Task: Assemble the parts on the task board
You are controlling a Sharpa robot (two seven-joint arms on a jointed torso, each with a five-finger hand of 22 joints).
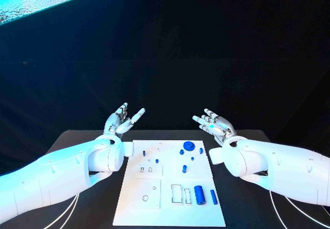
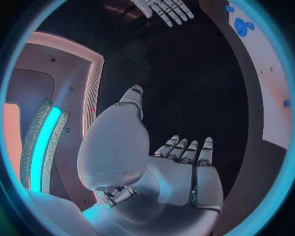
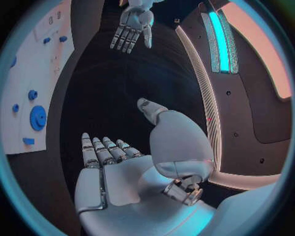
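The white task board (image 1: 148,210) lies in the middle of the black table. On it sit a blue gear (image 1: 188,145), a large blue cylinder (image 1: 199,194), a slim blue peg (image 1: 214,196) and several small blue parts (image 1: 184,168). My left hand (image 1: 122,121) is raised above the table's far left, fingers spread, holding nothing; the left wrist view shows its bare palm (image 2: 178,177). My right hand (image 1: 214,124) is raised on the far right, fingers apart and empty, its palm (image 3: 117,177) also bare. The board's edge (image 3: 37,59) with the blue gear (image 3: 38,118) appears beside it.
White cables (image 1: 68,210) run along the table on both sides of the board. The table's back edge (image 1: 165,131) lies just behind the board. In each wrist view the opposite hand (image 2: 162,9) (image 3: 132,27) hangs in the air across the dark gap.
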